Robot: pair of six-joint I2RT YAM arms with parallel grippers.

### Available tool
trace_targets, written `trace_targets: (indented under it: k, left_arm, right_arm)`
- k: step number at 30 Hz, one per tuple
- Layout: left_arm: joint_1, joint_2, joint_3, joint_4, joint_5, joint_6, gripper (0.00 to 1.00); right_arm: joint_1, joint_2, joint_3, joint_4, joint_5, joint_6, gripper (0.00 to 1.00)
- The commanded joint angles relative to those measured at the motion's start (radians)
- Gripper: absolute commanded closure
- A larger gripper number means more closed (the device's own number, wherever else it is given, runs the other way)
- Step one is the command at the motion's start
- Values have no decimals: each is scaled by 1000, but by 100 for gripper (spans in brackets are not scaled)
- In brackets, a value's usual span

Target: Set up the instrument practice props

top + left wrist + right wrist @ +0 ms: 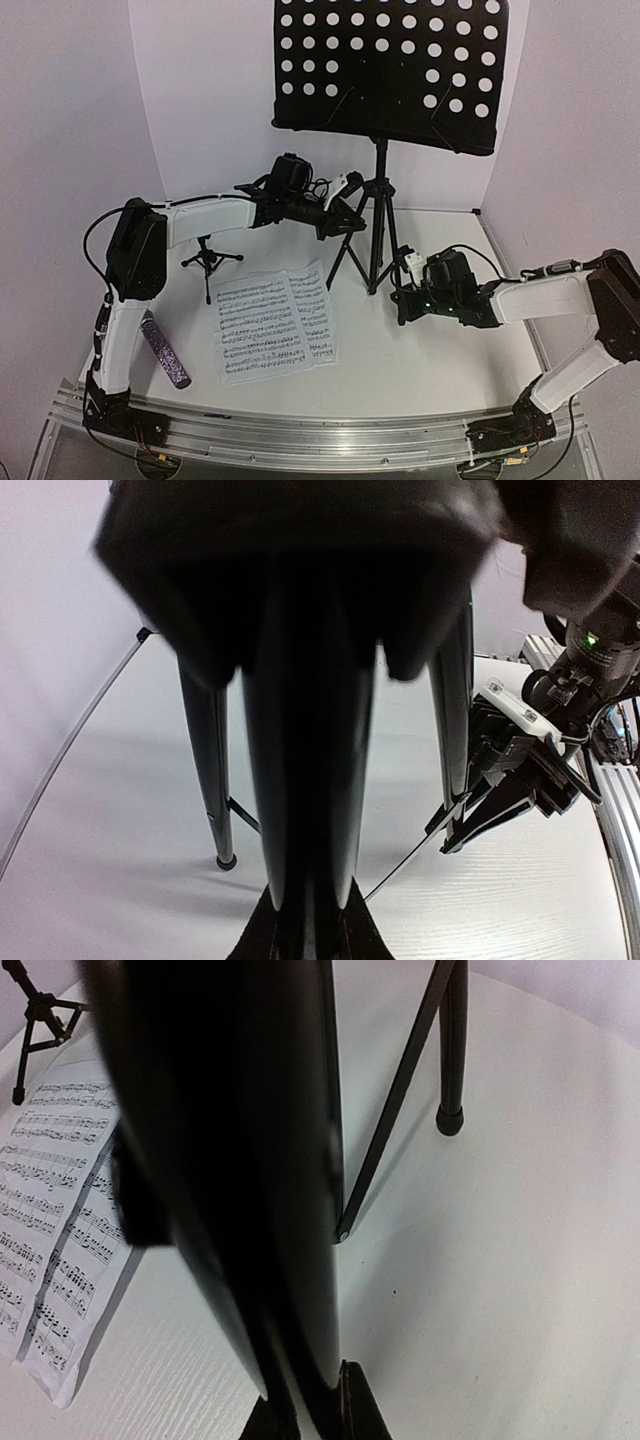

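Left arm, right arm: white links, black joints, cables (right: green LED).

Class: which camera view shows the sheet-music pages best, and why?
The top external view: one of the sheet-music pages appears whole, the other partly covered by it, staves visible. The right wrist view catches only part of them at its left edge; the left wrist view shows none.

Only print seen: music notation on the pages, lower centre of the top view and left edge of the right wrist view. Staves and notes showed, but no title, words or numbers were legible. The stand carried no readable label or brand.
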Motion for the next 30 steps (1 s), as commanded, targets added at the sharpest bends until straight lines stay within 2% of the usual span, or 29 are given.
trace_targets:
  k: [1,8,11,15,20,30]
  left_arm:
    - [29,-40,16,-25,-32,104,100]
    - [35,-56,50,-131,-3,153,100]
    - [35,-94,5,-159,11,174,100]
    - [35,-124,-49,-176,18,187,100]
    - [54,-126,-2,-262,6,249,100]
    - [99,-126,1,-419,2,363,100]
  right_arm:
    - [17,-44,-77,-274,187,301,100]
    - [53,-147,-139,-363,254,399,100]
    - [89,-131,-135,-434,295,467,100]
    - [135,-101,-173,-418,328,536,100]
    - [149,-121,-210,-416,350,582,100]
    - [211,-109,-177,-580,374,696,100]
